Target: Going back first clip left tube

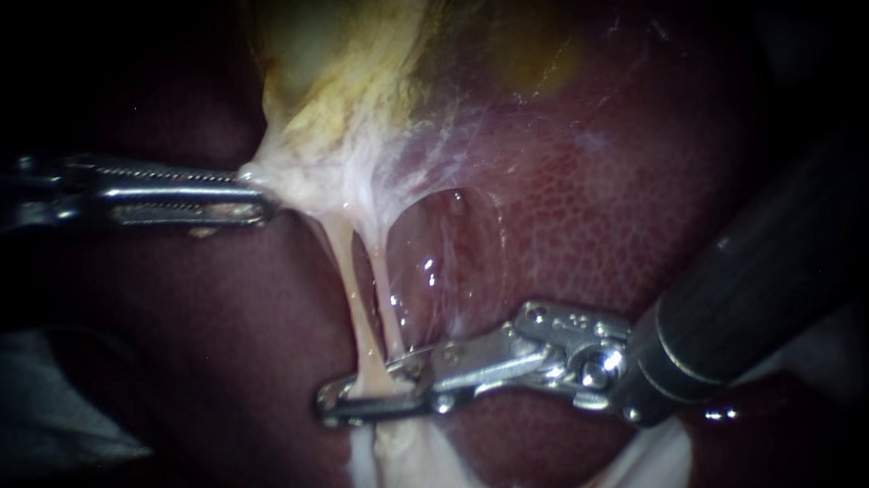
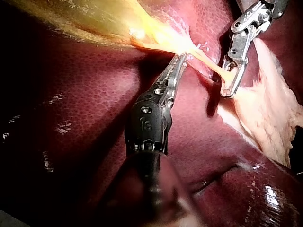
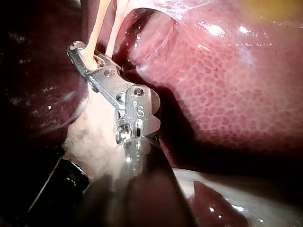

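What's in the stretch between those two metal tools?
In the endoscope view, the left tube spans it, from tissue held by the left instrument down to the right instrument; liver behind.

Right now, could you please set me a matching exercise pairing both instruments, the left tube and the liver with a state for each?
Things:
1. left instrument
2. right instrument
3. left tube
4. liver

States:
A. red and mottled
B. pale, stretched thin
C. jaws shut on white tissue
D. tip at the left tube

Pairs: 1-C; 2-D; 3-B; 4-A
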